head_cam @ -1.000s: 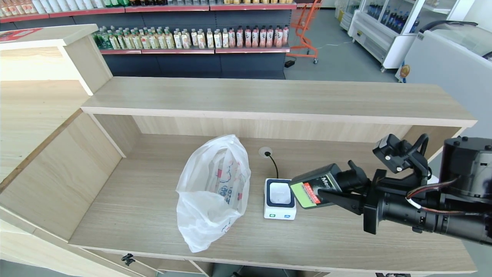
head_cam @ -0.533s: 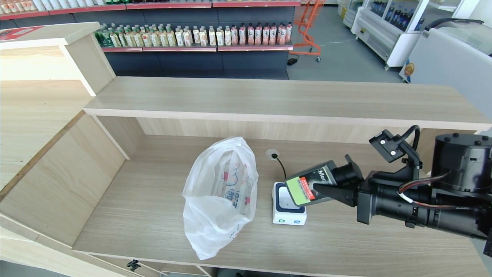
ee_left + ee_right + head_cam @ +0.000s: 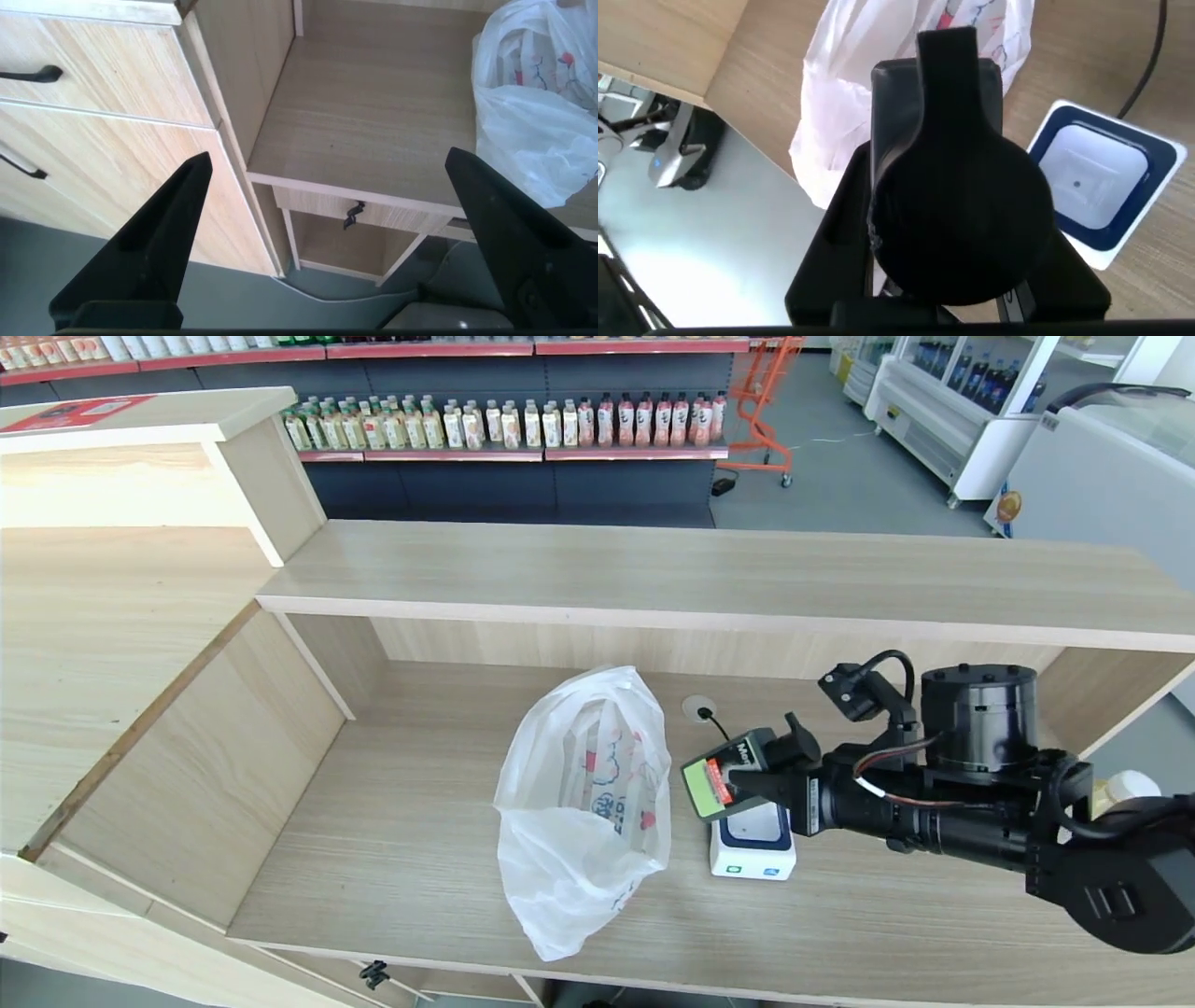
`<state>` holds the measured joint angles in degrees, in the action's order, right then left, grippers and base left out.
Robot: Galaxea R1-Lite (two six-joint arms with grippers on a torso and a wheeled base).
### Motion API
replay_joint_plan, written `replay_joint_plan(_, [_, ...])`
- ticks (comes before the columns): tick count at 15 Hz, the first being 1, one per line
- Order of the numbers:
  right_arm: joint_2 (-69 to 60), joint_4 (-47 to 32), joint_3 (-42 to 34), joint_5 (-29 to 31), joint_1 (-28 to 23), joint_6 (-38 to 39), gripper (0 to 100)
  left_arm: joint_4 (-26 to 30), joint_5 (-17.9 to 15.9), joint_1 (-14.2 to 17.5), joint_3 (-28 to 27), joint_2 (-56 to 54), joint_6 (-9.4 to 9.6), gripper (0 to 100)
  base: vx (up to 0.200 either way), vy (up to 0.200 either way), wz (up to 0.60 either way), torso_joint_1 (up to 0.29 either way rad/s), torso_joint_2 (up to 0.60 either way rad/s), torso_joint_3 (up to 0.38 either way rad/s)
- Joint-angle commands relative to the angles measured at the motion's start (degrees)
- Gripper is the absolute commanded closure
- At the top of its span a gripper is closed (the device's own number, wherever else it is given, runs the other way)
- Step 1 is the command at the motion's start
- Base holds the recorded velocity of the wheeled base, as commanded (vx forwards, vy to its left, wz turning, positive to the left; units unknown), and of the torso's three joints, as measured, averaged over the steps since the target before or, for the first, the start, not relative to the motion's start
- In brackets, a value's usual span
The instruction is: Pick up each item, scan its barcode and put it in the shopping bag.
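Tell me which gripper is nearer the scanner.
Right. The right gripper holds a dark box close above the scanner. The left gripper hangs open off the front edge of the counter, beyond the shopping bag.

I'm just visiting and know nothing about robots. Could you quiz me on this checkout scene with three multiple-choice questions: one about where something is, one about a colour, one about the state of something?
1. Where is the dark box relative to the white bag?
A. Inside it
B. Outside it, in the air by the scanner, held by the right gripper
C. Underneath it

2. What colour frames the scanner's top?
A. Red
B. Yellow
C. Blue

3. How is the left gripper?
A. Open, holding nothing
B. Shut on the bag
C. Shut tight, empty

Answers:
1 B: the gripper clamps the box above the counter, beside the bag's outer side.
2 C: a dark blue border surrounds the scanner's white window.
3 A: its two fingers stand wide apart with nothing between them.
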<state>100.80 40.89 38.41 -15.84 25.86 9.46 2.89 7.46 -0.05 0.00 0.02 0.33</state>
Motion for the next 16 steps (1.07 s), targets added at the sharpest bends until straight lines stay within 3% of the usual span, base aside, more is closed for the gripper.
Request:
replay_joint_plan(1, [5.3,0.2,1.7,0.2,0.0,-0.5,100,0.0,0.0,0.0,0.0,0.0,0.02,0,0.0,0.0,0.0,0.0,0.0,0.0])
replay_joint_plan(7, [14.1,4.2,5.5,0.0,-0.1,-15.9,100,0.0,0.0,0.0,0.0,0.0,0.02,0,0.0,0.0,0.0,0.0,0.0,0.0])
replay_joint_plan(16, [28.7,9.4,15.4,0.0,4.6,-26.9,100,0.0,0.0,0.0,0.0,0.0,0.02,0,0.0,0.0,0.0,0.0,0.0,0.0])
